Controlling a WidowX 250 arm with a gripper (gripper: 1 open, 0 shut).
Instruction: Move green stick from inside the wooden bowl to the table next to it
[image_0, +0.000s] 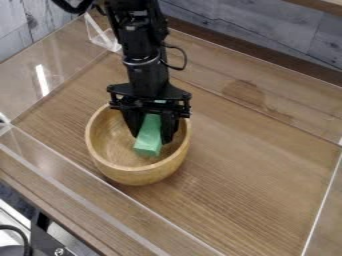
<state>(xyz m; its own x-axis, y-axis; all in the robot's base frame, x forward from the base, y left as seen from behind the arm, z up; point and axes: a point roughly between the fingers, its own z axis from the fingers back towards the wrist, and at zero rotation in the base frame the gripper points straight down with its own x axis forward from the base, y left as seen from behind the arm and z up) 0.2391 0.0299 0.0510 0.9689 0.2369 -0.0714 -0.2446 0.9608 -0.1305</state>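
Inside the wooden bowl (112, 158), near the table's (247, 150) left edge: green stick (150, 135), under black gripper (150, 118); cannot tell if jaws grip it.

One camera, above, angled down at table (247, 185)
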